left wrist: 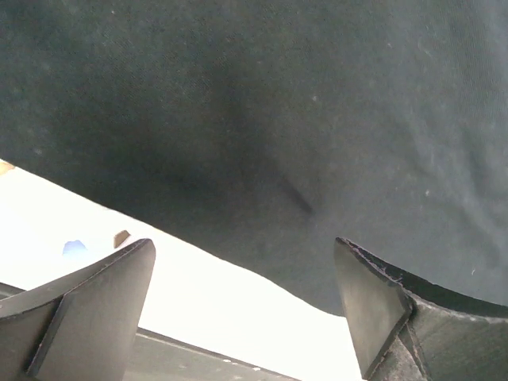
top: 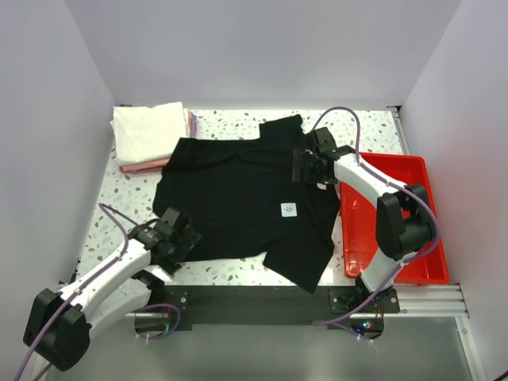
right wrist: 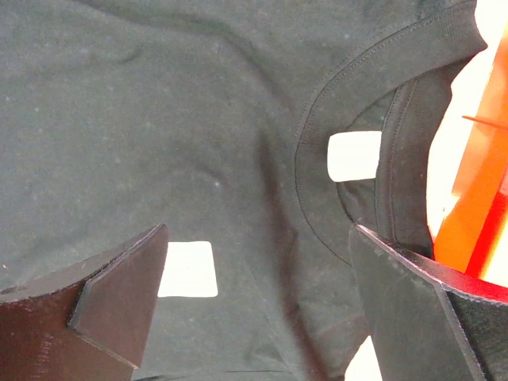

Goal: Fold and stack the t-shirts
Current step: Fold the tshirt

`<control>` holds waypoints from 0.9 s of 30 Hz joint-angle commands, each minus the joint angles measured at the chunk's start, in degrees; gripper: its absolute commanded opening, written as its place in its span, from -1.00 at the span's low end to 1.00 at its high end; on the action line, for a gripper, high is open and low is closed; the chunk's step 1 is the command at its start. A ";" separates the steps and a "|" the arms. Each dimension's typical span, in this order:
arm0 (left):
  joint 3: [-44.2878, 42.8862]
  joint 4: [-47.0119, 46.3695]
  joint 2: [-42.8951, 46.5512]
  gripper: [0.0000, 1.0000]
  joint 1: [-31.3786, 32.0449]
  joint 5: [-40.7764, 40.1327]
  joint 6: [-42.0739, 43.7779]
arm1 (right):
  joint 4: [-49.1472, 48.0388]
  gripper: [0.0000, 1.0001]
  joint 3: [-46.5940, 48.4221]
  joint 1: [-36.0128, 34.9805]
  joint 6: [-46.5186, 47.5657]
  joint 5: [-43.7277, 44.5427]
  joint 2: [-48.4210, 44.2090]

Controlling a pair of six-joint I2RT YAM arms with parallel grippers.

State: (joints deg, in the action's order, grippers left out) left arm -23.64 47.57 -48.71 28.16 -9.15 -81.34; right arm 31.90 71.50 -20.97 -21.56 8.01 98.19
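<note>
Black t-shirt (top: 238, 198) lies spread flat mid-desk, collar end twd the right, hem end twd the left. A small white label (top: 289, 209) shows on the body and a neck tag (right wrist: 355, 155) sits inside the collar. One sleeve points to the far side; the other reaches the near desk edge. The folded stack is at the far-left corner, white t-shirt (top: 151, 131) on top, pink one (top: 143, 167) under it, just beside the black shirt's hem corner.

Left claw (top: 176, 238) is released, jaws wide, nothing in them, low over the hem where cloth meets desk (top: 119, 206). Right claw (top: 305, 164) is likewise released w/ nothing held, hovering over the collar, w/ the red tray (top: 357, 238) near.

Prob. step: take both ends for the 1st fold. To do it well:
- Left: slide one finger under the hem edge and catch both layers, not just the top.
- Right: bite at the shoulder seam beside the collar, not the neck opening.
- Lift both ends together and keep the cloth taut, or it bunches.
- Keep clear of the tray rim, and watch that the near sleeve doesn't drag off the edge.
</note>
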 commanded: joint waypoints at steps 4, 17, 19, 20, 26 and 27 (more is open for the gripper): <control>0.80 -0.47 -10.26 1.00 0.40 -5.78 -10.59 | -0.96 0.98 -0.23 0.05 0.82 -0.36 -1.42; -2.37 3.85 -9.12 0.85 -4.15 -21.51 -14.64 | -0.35 0.98 0.57 0.05 1.61 -0.54 -0.90; -2.55 3.06 -9.39 0.84 -7.49 -22.14 -11.48 | -0.35 0.98 0.74 0.14 1.70 -0.89 -0.81; -2.64 1.84 -10.00 0.83 -8.73 -22.14 -9.99 | -0.43 0.98 0.65 0.05 1.70 -0.72 -0.72; -3.08 1.47 -11.59 0.74 -11.90 -22.14 -6.90 | 0.36 0.98 1.36 0.05 1.96 -0.01 -0.11; -3.08 1.47 -11.58 0.71 -11.82 -22.05 -6.81 | 0.27 0.98 1.27 0.05 1.96 -0.10 -0.11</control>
State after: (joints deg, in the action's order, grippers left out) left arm -27.27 48.88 -59.53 17.04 -28.12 -89.76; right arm 32.23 71.22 -20.97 -20.32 7.88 98.21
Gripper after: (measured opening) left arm 0.867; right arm 0.987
